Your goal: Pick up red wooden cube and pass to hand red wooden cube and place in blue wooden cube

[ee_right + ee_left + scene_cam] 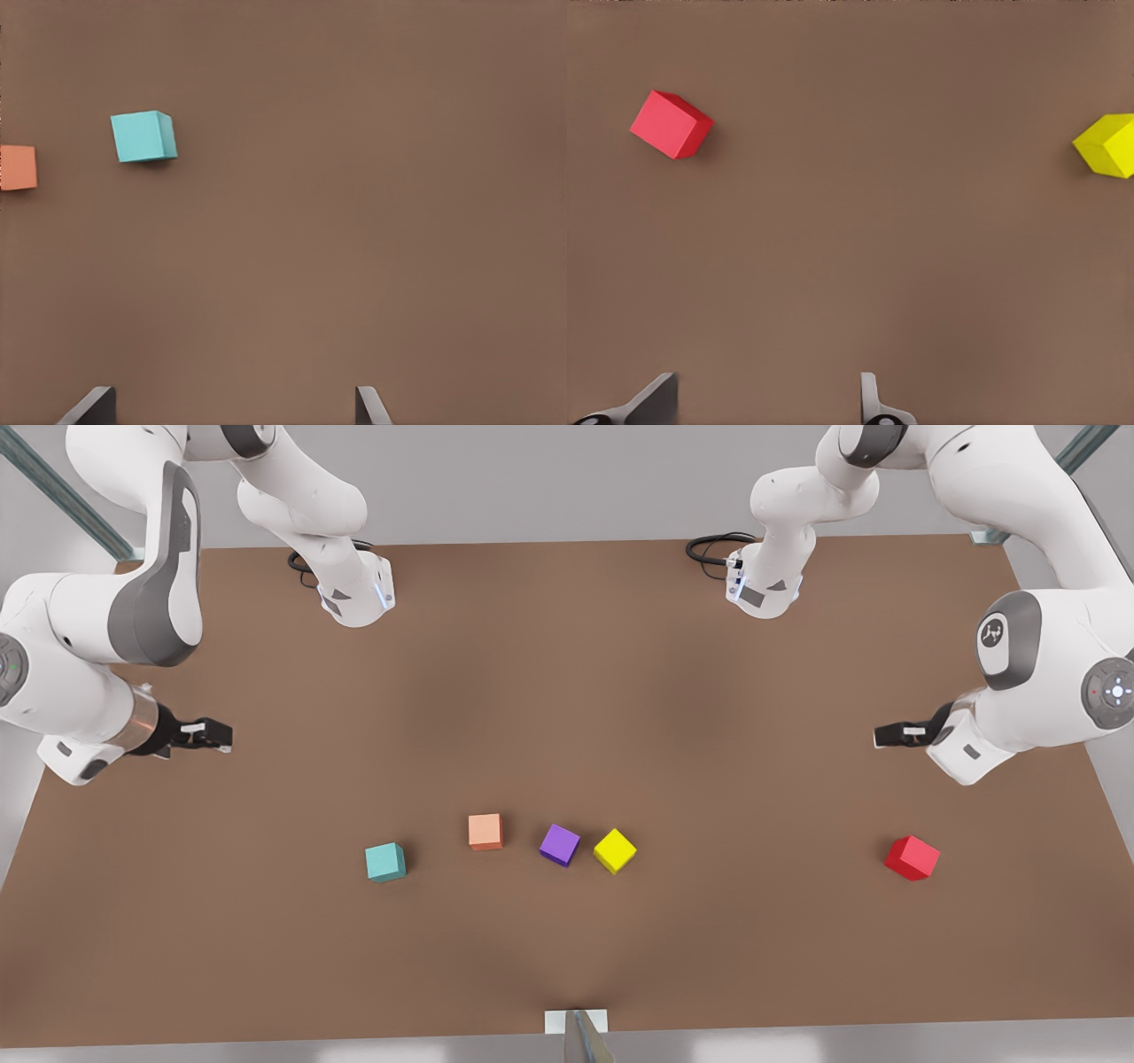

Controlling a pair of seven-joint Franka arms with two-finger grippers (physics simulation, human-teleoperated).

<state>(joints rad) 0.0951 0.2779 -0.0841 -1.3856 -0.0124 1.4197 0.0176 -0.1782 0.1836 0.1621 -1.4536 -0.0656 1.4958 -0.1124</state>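
Red wooden cube [912,857] resting on brown table [567,691] below left gripper [897,734], fingers spread, empty. Blue wooden cube [385,862] near right gripper [213,734], likewise spread. Left wrist view adds yellow cube [1107,145]; right wrist view, salmon cube [18,167].

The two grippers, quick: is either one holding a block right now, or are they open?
Left gripper, at the front view's right near the red wooden cube: open, holding nothing.
Right gripper, at the front view's left near the blue wooden cube: open, holding nothing.
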